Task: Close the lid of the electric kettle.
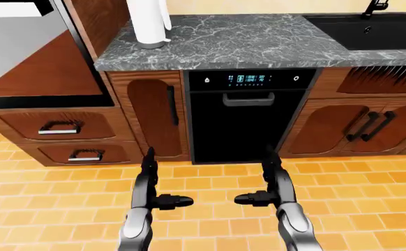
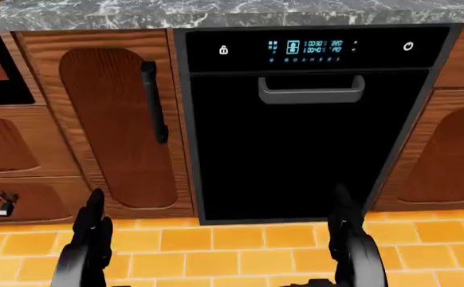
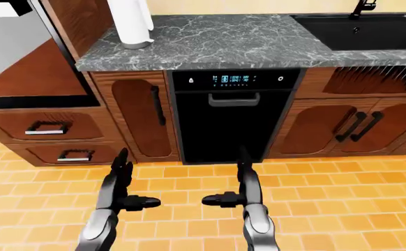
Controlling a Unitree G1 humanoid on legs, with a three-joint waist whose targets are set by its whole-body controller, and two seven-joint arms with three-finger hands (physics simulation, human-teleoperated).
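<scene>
Black dishwasher [image 2: 296,149] — cyan panel digits perhaps "10:30", blurred — left hand [image 1: 154,183] and right hand [image 1: 267,183] both spread, empty.

Even, bright, diffuse render light; no clear source direction. Soft focus throughout, slight blur, some wide-angle edge stretching. Soft shadow band under tabletop [image 1: 259,44] overhang onto cabinet fronts. Dishwasher door [image 2: 296,155] flat black, no glare; its display [image 2: 307,46] glows cyan. Floor tiles [image 1: 203,183] evenly lit.
</scene>
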